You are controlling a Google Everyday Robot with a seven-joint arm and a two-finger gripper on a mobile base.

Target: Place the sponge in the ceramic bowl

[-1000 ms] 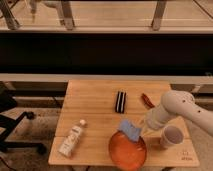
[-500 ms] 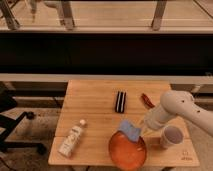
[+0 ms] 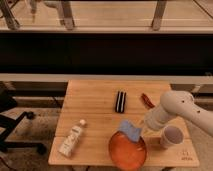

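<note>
The sponge (image 3: 130, 131) hangs tilted over the bowl's (image 3: 128, 154) far rim with the end effector (image 3: 143, 128) just beside it; I cannot tell whether it is gripping, and the sponge does not yet look settled inside.

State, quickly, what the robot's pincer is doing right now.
Pincer: by the sponge at the rim of the ceramic bowl; open or closed cannot be told.

Light-blue sponge (image 3: 131, 131) is tilting over your glossy orange ceramic bowl (image 3: 125, 156), at its far rim. The bowl is sitting at the desk (image 3: 95, 107) front edge, and the gripper (image 3: 142, 128) is hovering just beside the sponge.
</note>
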